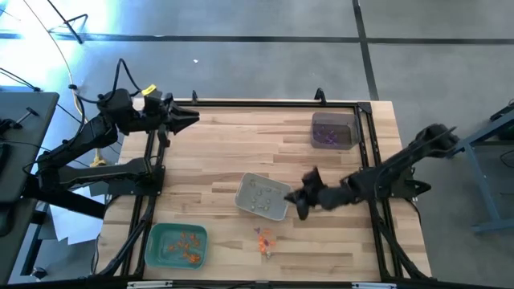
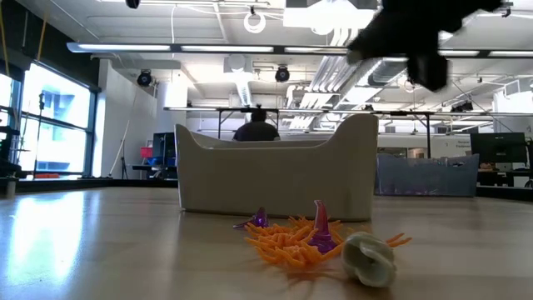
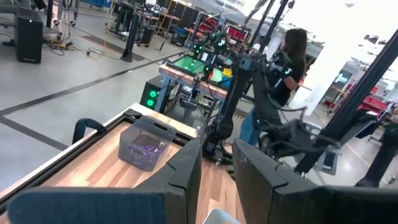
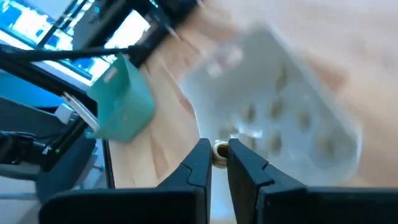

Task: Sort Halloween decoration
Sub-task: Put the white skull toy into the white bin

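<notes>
The Halloween decoration shows as a small pile of orange, purple and pale trinkets [image 1: 265,239] lying on the table near its near edge, also the pile [image 2: 300,237] in the low view, with one pale piece [image 2: 369,258] beside it. My right gripper [image 1: 299,201] hovers at the grey tray's [image 1: 263,197] right rim, shut on a pale trinket [image 4: 219,152]. The grey tray holds several pale pieces. My left gripper [image 1: 191,119] waits at the table's far left corner, slightly open and holding nothing. My right gripper [image 4: 219,149] pinches one small pale whitish-beige trinket [image 4: 219,148] between its two fingertips. The trinket is lifted clear, above the edge of the grey tray [image 4: 292,118].
A green tray [image 1: 178,245] with orange trinkets sits at the near left. A dark tray [image 1: 333,130] with purple trinkets stands at the far right. A black frame runs along the table's edges. A person [image 3: 283,56] stands in the room beyond the table.
</notes>
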{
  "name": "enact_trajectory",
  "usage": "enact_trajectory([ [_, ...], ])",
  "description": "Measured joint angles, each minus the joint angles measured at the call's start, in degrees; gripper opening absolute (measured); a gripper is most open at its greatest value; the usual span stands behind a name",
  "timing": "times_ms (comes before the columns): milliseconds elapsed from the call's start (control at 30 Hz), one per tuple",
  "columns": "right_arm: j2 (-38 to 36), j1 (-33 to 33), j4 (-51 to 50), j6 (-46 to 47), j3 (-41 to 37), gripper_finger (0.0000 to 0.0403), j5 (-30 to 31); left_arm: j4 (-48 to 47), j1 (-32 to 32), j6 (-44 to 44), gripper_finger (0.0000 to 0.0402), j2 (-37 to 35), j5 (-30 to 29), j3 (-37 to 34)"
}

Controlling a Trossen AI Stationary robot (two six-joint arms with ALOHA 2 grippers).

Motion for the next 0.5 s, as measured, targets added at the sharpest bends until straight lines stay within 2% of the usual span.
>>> enact_trajectory([
  [133, -4.7, -6.6, -6.8, -13.2, 6.2, 0.0025, -4.6, 2.0, 0.0, -2.0, 0.0076, 0.0, 0.0, 0.0],
  [267, -5.8, -11.7, -23.0, -22.7, 17.5, 0.0025, -8.2, 3.4, 0.0, -3.0, 0.0076, 0.0, 0.0, 0.0],
  [400, -3.3, -16.2, -42.7, -23.7, 30.4, 0.0025, -12.3, 3.6, 0.0, -4.1, 0.0076, 0.0, 0.0, 0.0],
  [500, 0.4, -19.6, -53.4, -23.2, 39.3, 0.0025, -17.2, 3.6, 0.0, -6.2, 0.0076, 0.0, -0.1, 0.0],
])
